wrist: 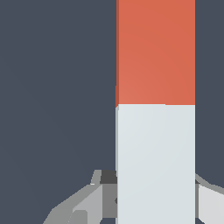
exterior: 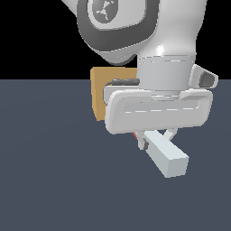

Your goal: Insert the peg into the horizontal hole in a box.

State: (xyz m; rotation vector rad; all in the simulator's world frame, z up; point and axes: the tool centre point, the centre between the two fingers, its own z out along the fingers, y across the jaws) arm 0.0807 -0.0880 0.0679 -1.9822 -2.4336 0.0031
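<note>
The gripper (exterior: 156, 135) is clamping the peg (exterior: 168, 159), its two fingers (exterior: 144, 143) pressing on either side of the bar. The peg is a long, thin, square-sided bar, white along one half and orange-red along the other, the colours meeting at a crisp straight line. Its white end is sticking out toward the near edge of the dark grey desk (exterior: 49, 180); only a sliver of the red half is peeking out under the hand. The tan box (exterior: 100, 95) is sitting near the far edge, mostly hidden behind the arm, so its hole is not showing.
</note>
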